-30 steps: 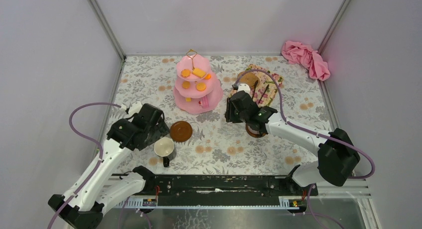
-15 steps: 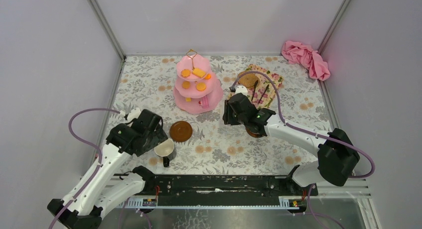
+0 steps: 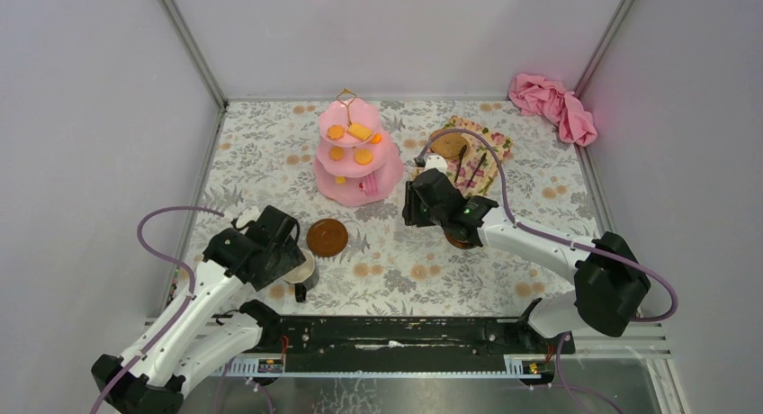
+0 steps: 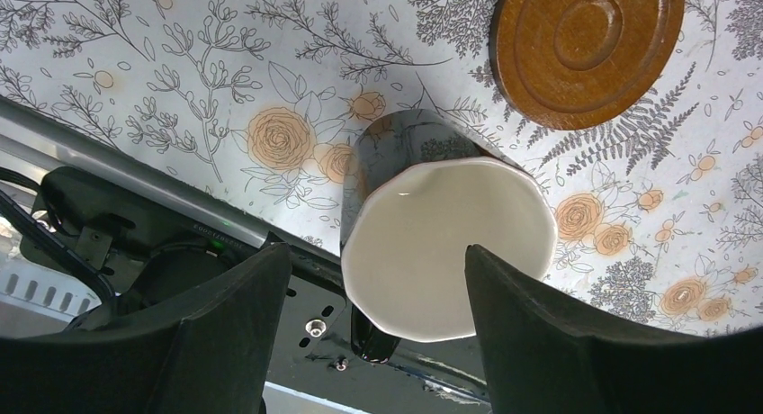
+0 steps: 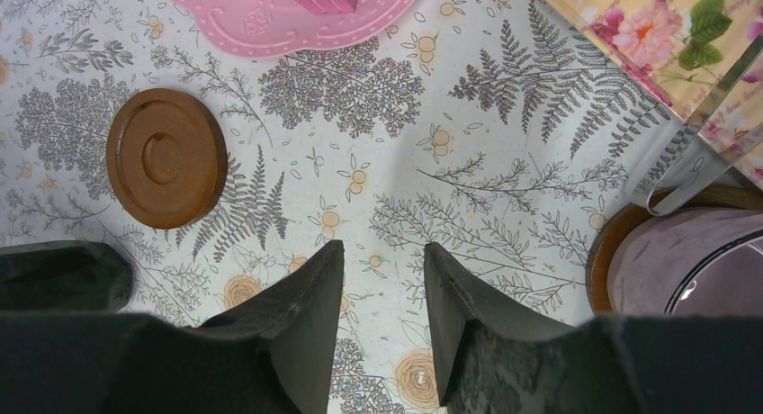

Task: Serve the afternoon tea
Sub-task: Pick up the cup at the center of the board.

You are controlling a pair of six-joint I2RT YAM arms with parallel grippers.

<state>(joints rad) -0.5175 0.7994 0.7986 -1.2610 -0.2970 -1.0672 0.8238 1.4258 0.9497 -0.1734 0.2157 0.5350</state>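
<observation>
The pink three-tier cake stand [image 3: 357, 166] holds orange and yellow biscuits [image 3: 362, 131]. One empty brown saucer [image 3: 327, 238] lies in front of it; it also shows in the left wrist view [image 4: 585, 49] and the right wrist view [image 5: 166, 157]. The white mug [image 4: 450, 243] stands near the table's front edge, its dark handle towards the rail. My left gripper [image 4: 376, 248] is open, its jaws straddling the mug's rim without touching. My right gripper [image 5: 382, 252] is open and empty above the tablecloth. The purple mug [image 5: 693, 261] sits on the second saucer [image 5: 607, 243] to its right.
A floral box [image 3: 481, 153] with slim black tongs [image 3: 462, 162] lies at the back right. A pink cloth [image 3: 553, 103] is bunched in the far right corner. The black mounting rail [image 4: 135, 252] runs just in front of the white mug.
My left arm has moved down and towards the near edge, bringing its open gripper over the white mug. My right gripper has shifted slightly left, then held still.
</observation>
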